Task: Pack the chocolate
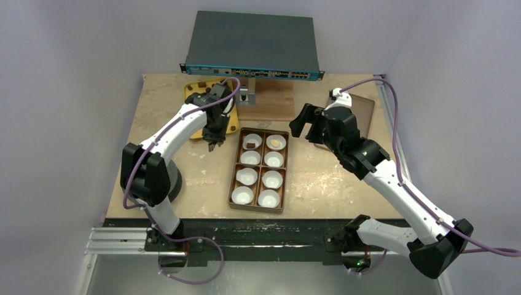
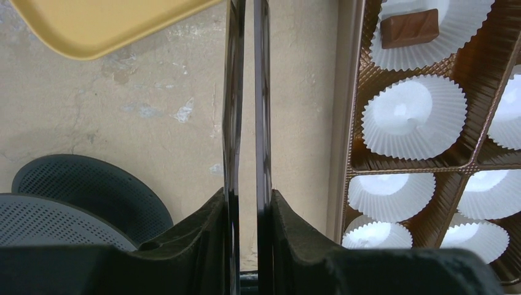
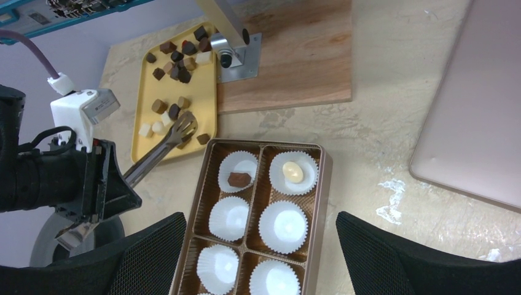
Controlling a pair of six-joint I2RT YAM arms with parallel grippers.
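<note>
Left pincer [image 1: 214,139]: clamped on a pair of tongs [image 3: 161,149], its fingers [image 2: 206,227] pressed against the 2 thin arms from either side. It hangs above the desk [image 1: 319,184], between the tray and the box.
Right pincer [image 3: 258,216]: wide open and holding nothing, raised over the box with its jaws on either side of it in the wrist view.
Tongs: the arms are squeezed nearly together, with only a narrow gap. The tips reach over the tray's near corner among loose pieces; I cannot tell whether they grip 1.
Chocolate [image 3: 177,56]: most pieces lie scattered on the tray, dark brown, tan and pale. 2 are in the box.
Brown piece [image 2: 408,28]: in the far left cup of the box.
Pale piece [image 3: 293,173]: in the far right cup, beside the brown 1.
Box [image 2: 351,92]: brown, 4 compartments in 2 columns, each holding 2 white paper cups [image 2: 413,117]. It lies lengthwise in the middle of the desk.
Tray [image 3: 206,109]: yellow, just left of the box's far end.
Lid [image 3: 473,110]: flat on the desk, well to the right of the box.
</note>
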